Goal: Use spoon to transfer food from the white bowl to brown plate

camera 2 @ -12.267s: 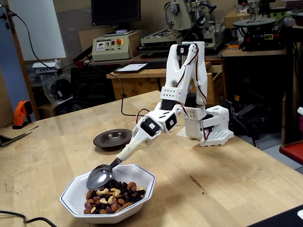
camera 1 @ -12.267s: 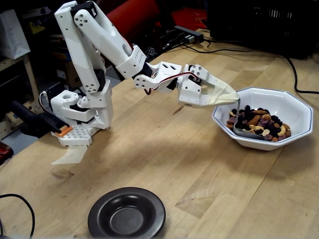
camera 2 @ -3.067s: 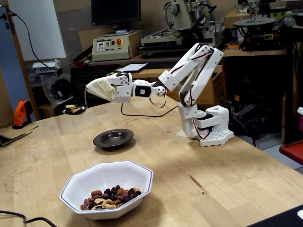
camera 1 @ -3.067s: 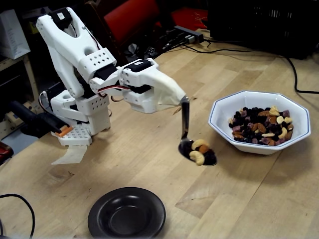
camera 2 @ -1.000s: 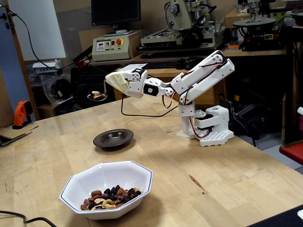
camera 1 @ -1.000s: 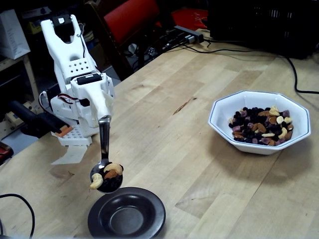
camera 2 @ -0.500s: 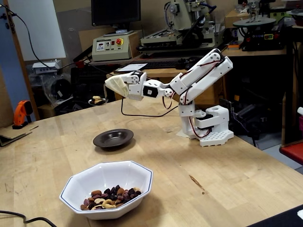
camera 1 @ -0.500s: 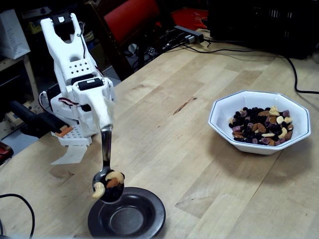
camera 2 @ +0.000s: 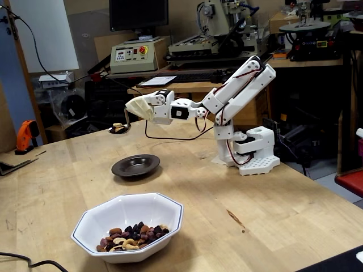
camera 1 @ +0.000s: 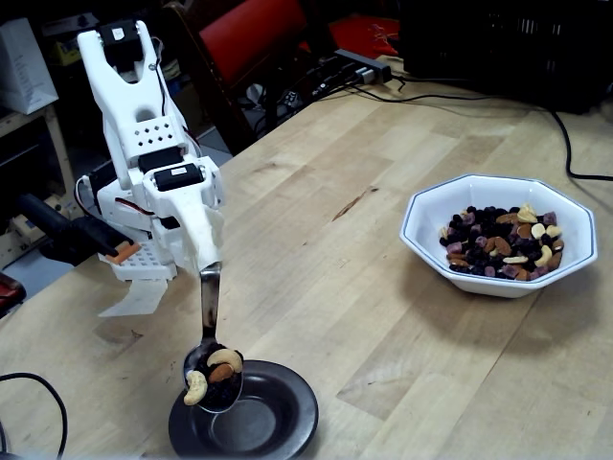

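Note:
The silver spoon (camera 1: 208, 316) hangs down from the white end piece of my gripper (camera 1: 209, 264), which is closed around its handle. Its bowl carries food (camera 1: 220, 372): cashews, an almond and dark bits. In one fixed view the loaded spoon is over the left edge of the brown plate (camera 1: 278, 412). In the other fixed view the spoon (camera 2: 119, 129) hovers well above the table, up and left of the plate (camera 2: 135, 166), whose centre looks bare. The white bowl (camera 1: 498, 284) holds more food (camera 1: 500, 244) at the right; it also shows in front (camera 2: 136, 211).
The arm's white base (camera 2: 252, 157) stands at the table's edge. Black cables (camera 1: 565, 144) run along the far side near the bowl, and another cable (camera 1: 38, 393) lies at the front left. An orange tool (camera 2: 25, 136) lies at the table's left end.

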